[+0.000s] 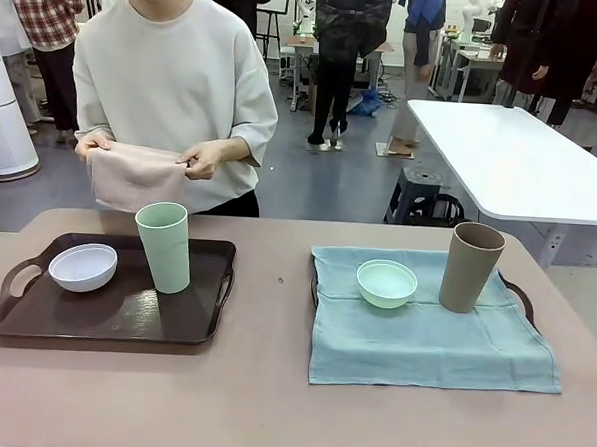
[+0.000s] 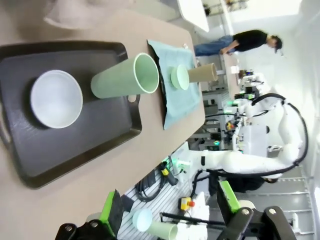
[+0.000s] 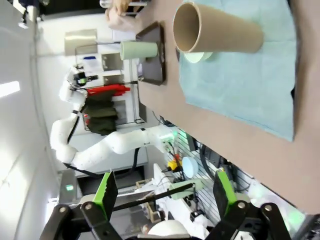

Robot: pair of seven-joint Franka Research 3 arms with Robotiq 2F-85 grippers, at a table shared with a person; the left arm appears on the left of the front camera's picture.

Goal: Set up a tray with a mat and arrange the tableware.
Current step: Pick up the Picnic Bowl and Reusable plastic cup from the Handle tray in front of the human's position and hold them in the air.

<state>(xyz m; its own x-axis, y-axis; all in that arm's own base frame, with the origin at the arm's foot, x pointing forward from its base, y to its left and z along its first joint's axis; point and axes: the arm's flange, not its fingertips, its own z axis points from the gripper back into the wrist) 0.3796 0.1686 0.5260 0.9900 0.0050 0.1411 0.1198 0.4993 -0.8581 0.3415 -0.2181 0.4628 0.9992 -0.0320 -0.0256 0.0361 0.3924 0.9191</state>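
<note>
**Roughly half done: 1 tray dressed, 1 bare**

So far, the right tray (image 1: 521,296) looks finished. A blue-green mat (image 1: 423,340) lies spread over it, with the mint green bowl (image 1: 386,283) and the brown cup (image 1: 470,267) standing upright on the cloth, near each other but apart.

The left tray (image 1: 123,319) has no mat. The white bowl (image 1: 82,266) and the pale green cup (image 1: 164,247) sit directly on its dark surface, the cup upright just beside the bowl.

Across the table (image 1: 269,402), the person's hands (image 1: 204,160) hold a folded pinkish cloth (image 1: 131,175) above the far edge. It is probably meant as the 2nd mat.

What is left, as I judge it: lift those 2 pieces off, lay the cloth, and set them back.

Both arms are moving on the near side. The left gripper (image 2: 169,204) has its fingers spread wide with nothing between them, and so does the right gripper (image 3: 165,191).
</note>
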